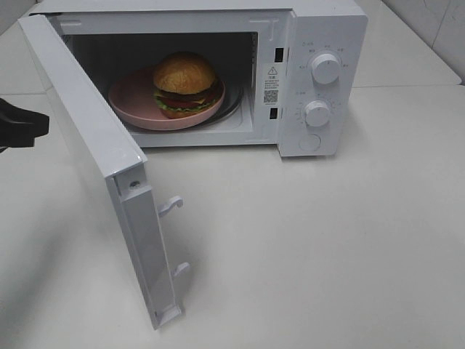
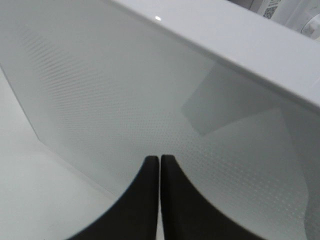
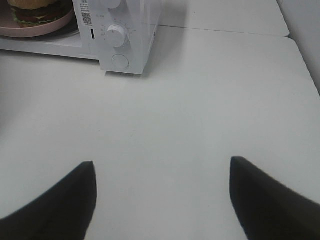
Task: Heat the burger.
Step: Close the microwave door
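Observation:
The burger (image 1: pixel 186 83), with a golden bun, lettuce and tomato, sits on a pink plate (image 1: pixel 134 105) inside the white microwave (image 1: pixel 330 29). Its door (image 1: pixel 87 138) stands wide open, swung out toward the front left. My left gripper (image 1: pixel 43 123) is at the far left, behind the door's outer face. In the left wrist view its gripper (image 2: pixel 159 161) is shut with nothing held, tips close to the door's dotted window (image 2: pixel 125 100). My right gripper (image 3: pixel 162 167) is open over bare table, to the right in front of the microwave, with the burger (image 3: pixel 35 10) far from it.
The microwave's control panel carries two round knobs (image 1: pixel 325 69) (image 1: pixel 317 114) and a round button (image 1: pixel 310 142). Door latch hooks (image 1: pixel 172 206) stick out from the door's free edge. The white table (image 1: pixel 327 240) stretches in front and to the right.

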{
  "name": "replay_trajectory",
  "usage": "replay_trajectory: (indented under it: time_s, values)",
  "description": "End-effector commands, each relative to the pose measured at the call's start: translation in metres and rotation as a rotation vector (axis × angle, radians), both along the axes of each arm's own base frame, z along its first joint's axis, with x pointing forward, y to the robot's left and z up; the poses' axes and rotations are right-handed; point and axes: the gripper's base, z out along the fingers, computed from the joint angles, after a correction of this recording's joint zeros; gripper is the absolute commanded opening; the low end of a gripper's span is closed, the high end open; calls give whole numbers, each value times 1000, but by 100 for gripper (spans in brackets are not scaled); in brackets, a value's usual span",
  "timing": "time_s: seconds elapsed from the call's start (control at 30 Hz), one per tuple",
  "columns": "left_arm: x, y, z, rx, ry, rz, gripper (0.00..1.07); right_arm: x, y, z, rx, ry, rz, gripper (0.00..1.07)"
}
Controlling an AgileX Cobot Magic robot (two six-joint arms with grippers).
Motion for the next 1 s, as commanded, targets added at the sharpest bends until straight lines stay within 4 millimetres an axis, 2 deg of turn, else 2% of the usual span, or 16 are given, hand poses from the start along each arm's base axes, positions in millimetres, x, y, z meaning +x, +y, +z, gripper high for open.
replay_trajectory:
  time_s: [0.03, 0.4, 0.7, 0.77, 0.83, 0.87, 1.0]
  values:
    - [13, -14, 0, 19, 1, -14, 0, -4, -1, 1, -7, -41, 8, 68]
    - [43, -51, -16, 32, 53, -108, 0, -4, -1, 1, -7, -41, 8, 68]
    - [63, -77, -16, 35, 40, -157, 0, -4, -1, 1, -7, -41, 8, 68]
    - [68, -90, -18, 52, 29, -167, 0, -4, -1, 1, -7, -41, 8, 68]
    - [70, -95, -18, 61, 23, -167, 0, -4, -1, 1, -7, -41, 8, 68]
    - [75, -104, -17, 76, 7, -168, 0, -4, -1, 1, -7, -41, 8, 68]
    - [81, -117, -18, 88, -8, -168, 0, -4, -1, 1, -7, -41, 8, 68]
